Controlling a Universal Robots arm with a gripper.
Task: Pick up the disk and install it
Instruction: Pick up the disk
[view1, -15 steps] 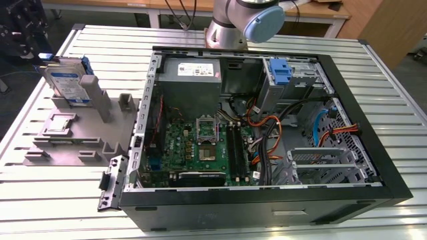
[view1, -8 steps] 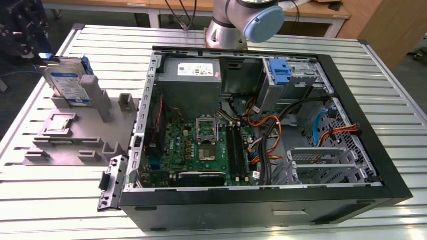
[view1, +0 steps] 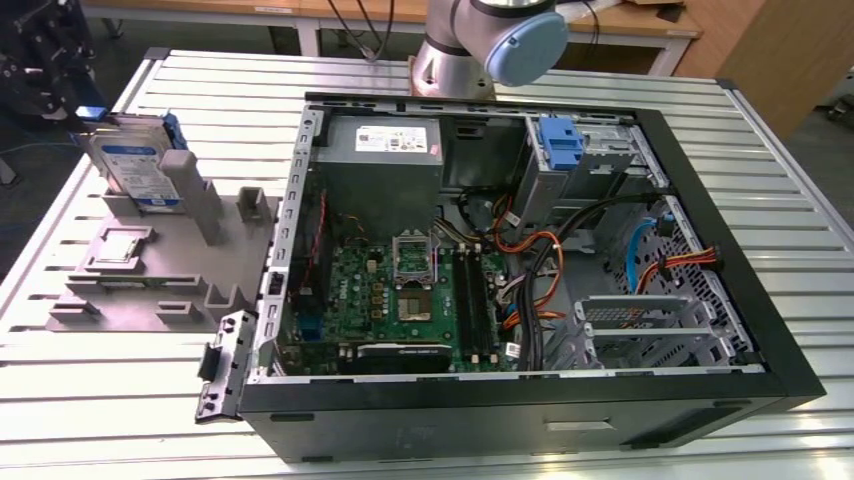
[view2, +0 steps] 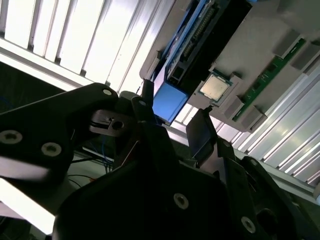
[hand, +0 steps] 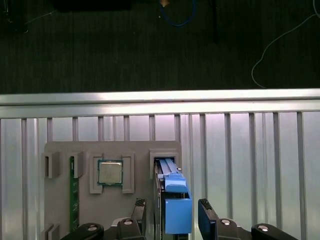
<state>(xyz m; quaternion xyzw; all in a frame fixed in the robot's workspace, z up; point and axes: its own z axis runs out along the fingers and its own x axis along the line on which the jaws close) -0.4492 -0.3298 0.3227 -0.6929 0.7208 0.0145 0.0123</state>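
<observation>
The disk (view1: 138, 165) stands on edge in a slot of the grey fixture (view1: 147, 275), at the exterior view's left. It is silver-grey with a white-and-blue label and a bright blue bracket (hand: 176, 202). My gripper (view1: 83, 105) hangs just above its top end. In the first wrist view the gripper (hand: 172, 216) is open, and its dark fingers (hand: 206, 216) stand on either side of the blue bracket with small gaps. The second wrist view shows the same straddle, with the gripper (view2: 172, 119) around the bracket's blue end (view2: 169, 102).
An open computer case (view1: 747, 330) lies on the slatted metal table (view1: 107, 400), right of the fixture. Inside are a grey power supply box (view1: 380, 150), a motherboard (view1: 400, 290), cables, a bare blue clip (view1: 561, 145) and a metal drive cage (view1: 641, 320). The fixture also holds a processor chip (hand: 109, 173).
</observation>
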